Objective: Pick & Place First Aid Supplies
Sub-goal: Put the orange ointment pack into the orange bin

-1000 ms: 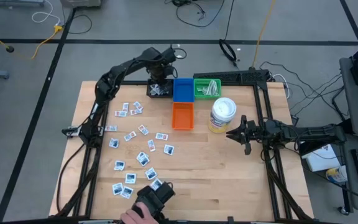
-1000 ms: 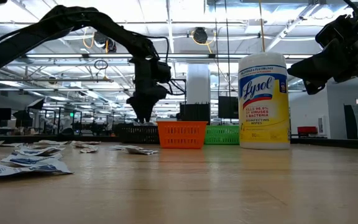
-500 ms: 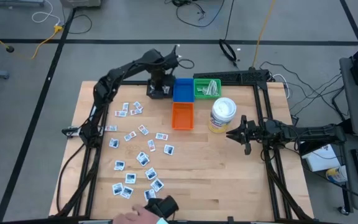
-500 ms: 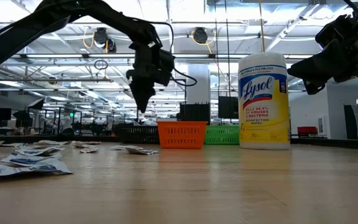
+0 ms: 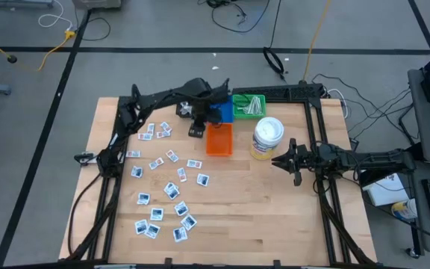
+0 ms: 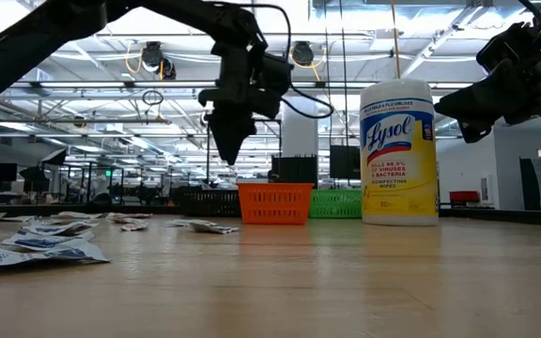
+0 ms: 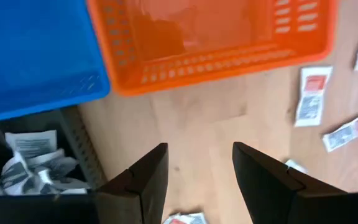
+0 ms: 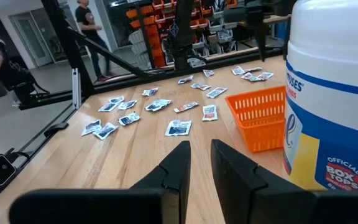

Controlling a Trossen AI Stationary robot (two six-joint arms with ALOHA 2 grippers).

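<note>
High view: left pincer [image 5: 194,131], released and empty, hangs upper-centre beside the orange basket [image 5: 219,139]; descend squarely onto one packet [image 5: 193,164].

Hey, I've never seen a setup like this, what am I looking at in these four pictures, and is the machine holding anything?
This is a robot with two dark arms at a wooden table. One camera looks down from above, one sits at table height, and one rides on each wrist. The left gripper hangs with open, empty jaws beside the orange basket. The right gripper waits near the wipes canister, holding nothing. White first aid packets lie scattered on the left of the table. Blue, green and dark baskets stand at the back; the dark one already holds packets.
</note>
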